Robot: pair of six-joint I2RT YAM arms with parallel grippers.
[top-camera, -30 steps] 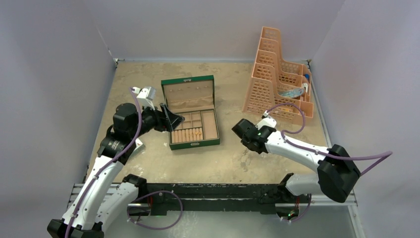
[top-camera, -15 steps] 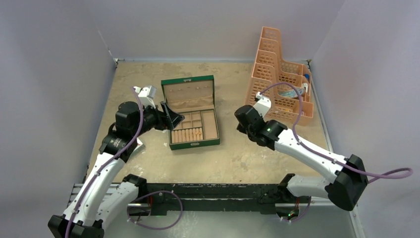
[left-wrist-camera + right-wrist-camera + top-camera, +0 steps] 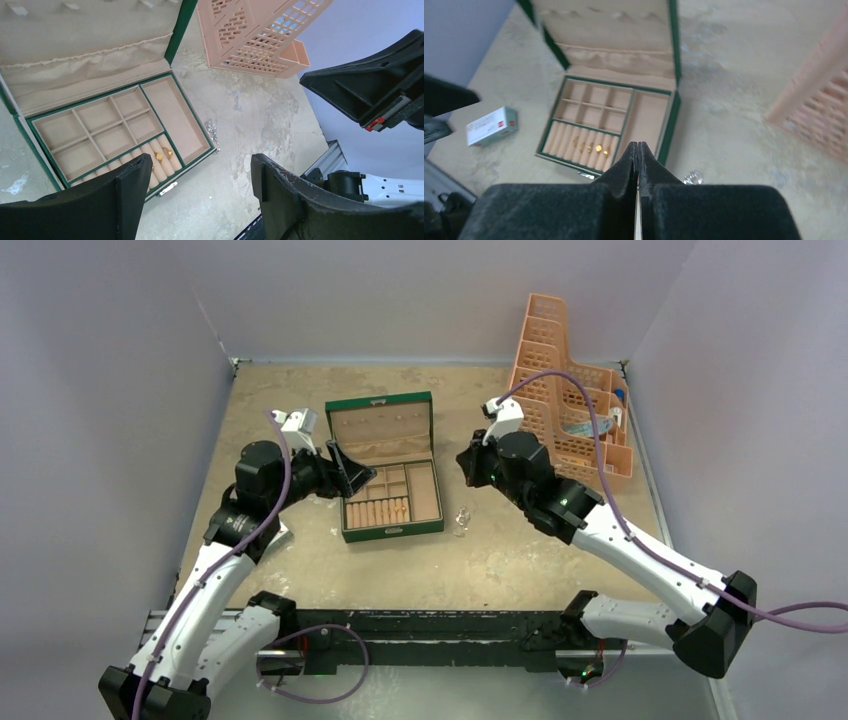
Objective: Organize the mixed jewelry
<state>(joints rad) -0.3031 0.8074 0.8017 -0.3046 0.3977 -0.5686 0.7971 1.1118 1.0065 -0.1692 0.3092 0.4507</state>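
The green box with beige lining (image 3: pixel 429 462) stands open at mid table. Several small gold-orange rings (image 3: pixel 591 147) sit in its front ring rolls, also seen in the left wrist view (image 3: pixel 163 155). A small silvery chain-like piece (image 3: pixel 463 520) lies on the table just right of the box's front corner; it shows in the left wrist view (image 3: pixel 212 131) and the right wrist view (image 3: pixel 693 176). My left gripper (image 3: pixel 362 478) is open and empty at the box's left side. My right gripper (image 3: pixel 467 468) is shut, with nothing seen in it, raised right of the box.
A pink mesh organizer (image 3: pixel 560 390) stands at the back right, holding a few items. A small white carton (image 3: pixel 491 126) lies on the table left of the box, near my left arm. Grey walls close in the table on three sides.
My right arm has lifted and swung back and left, from the table right of the box to beside the box's lid. The silvery piece now shows on the table. My left arm barely moved.
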